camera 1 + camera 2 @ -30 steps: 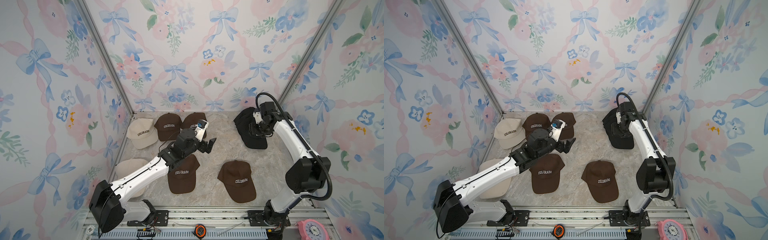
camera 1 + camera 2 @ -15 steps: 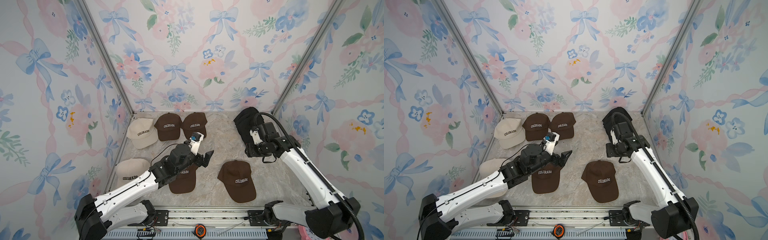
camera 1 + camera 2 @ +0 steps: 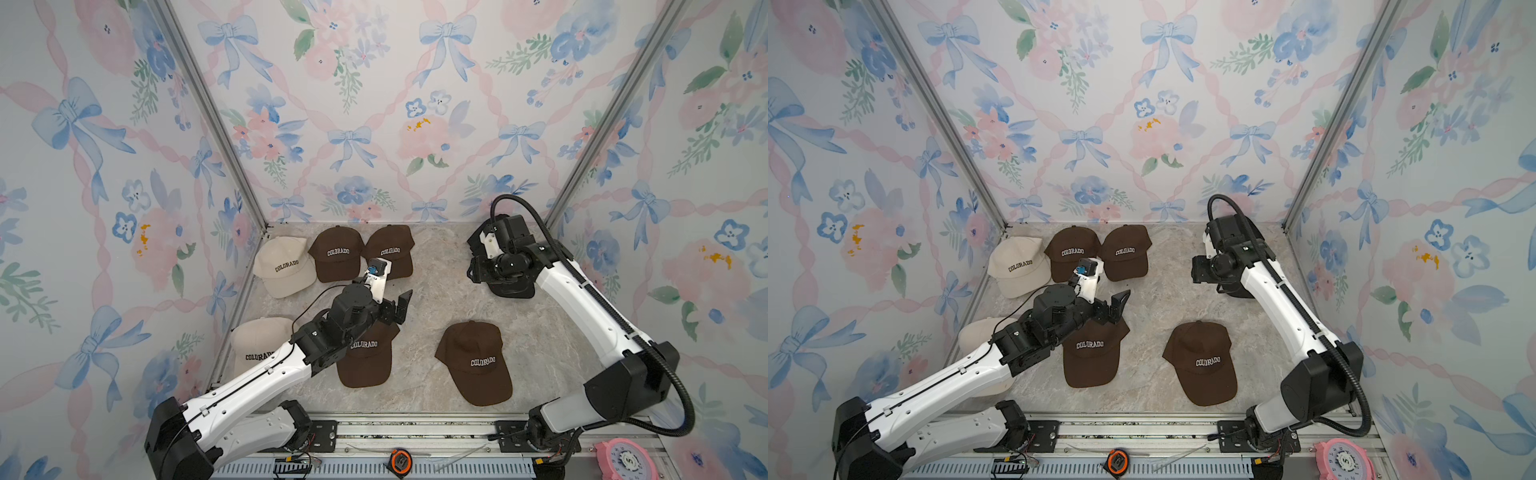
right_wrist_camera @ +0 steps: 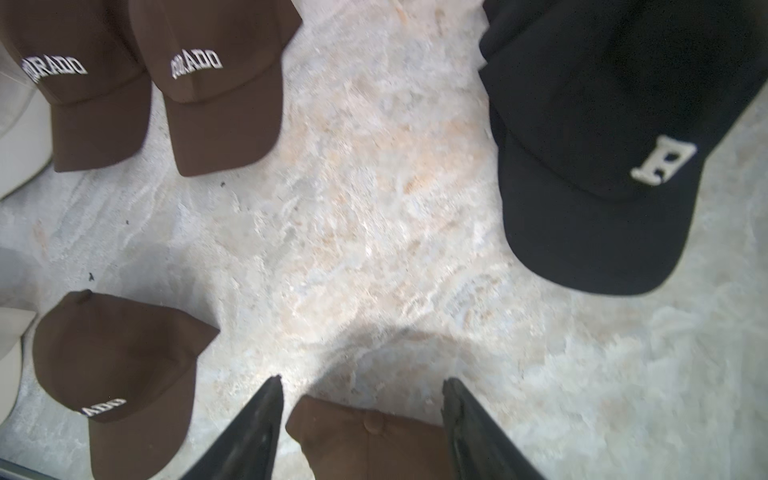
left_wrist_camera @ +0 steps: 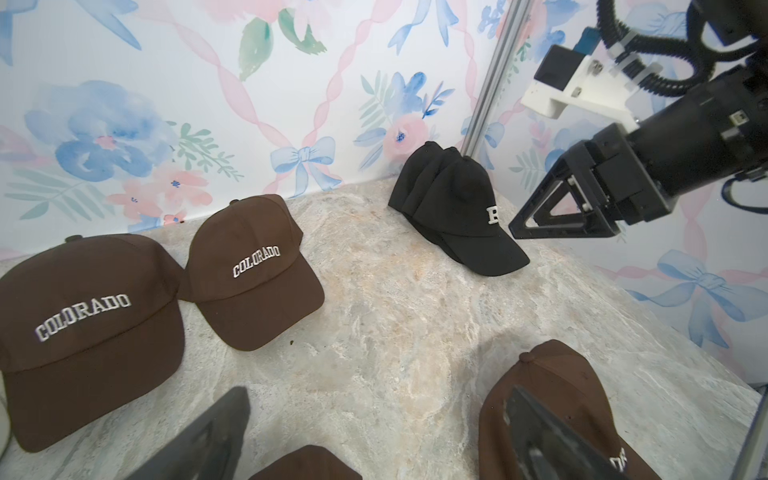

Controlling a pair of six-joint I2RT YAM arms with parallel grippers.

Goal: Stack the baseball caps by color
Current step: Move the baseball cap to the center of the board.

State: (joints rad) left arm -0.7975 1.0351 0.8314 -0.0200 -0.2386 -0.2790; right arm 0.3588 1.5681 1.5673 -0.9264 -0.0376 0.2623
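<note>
Top views: black caps point(image 3: 513, 286) stacked at right of frame, mostly hidden under the right arm; only the brim and part of the crowns show. Four brown caps apart: two touching at upper centre point(image 3: 337, 257) point(image 3: 390, 249), one lower centre point(image 3: 365, 353) half under the left arm, one lower right point(image 3: 473, 361). Two cream caps at left, one upper point(image 3: 284, 266), one lower point(image 3: 259, 345), well apart. Left end effector point(image 3: 395, 309) hangs over the crown of the lower-centre brown cap, jaws wide, empty. Right end effector point(image 3: 1200, 270) sits above the table point(image 3: 1163, 299) beside the black stack.

Left wrist view: black stack point(image 5: 453, 208) at upper right, three crowns nested, white letter on top. Right end effector point(image 5: 561, 216) just beside it, touching nothing.

Right wrist view: jaws partly open, empty; a brown crown point(image 4: 365, 432) between the fingertips point(image 4: 272, 399) at bottom of frame, below them.

Judgement: black looks done; brown stacking is the step in hand. Next move calls for the right end effector to reach for the right cap of the upper-centre pair.
</note>
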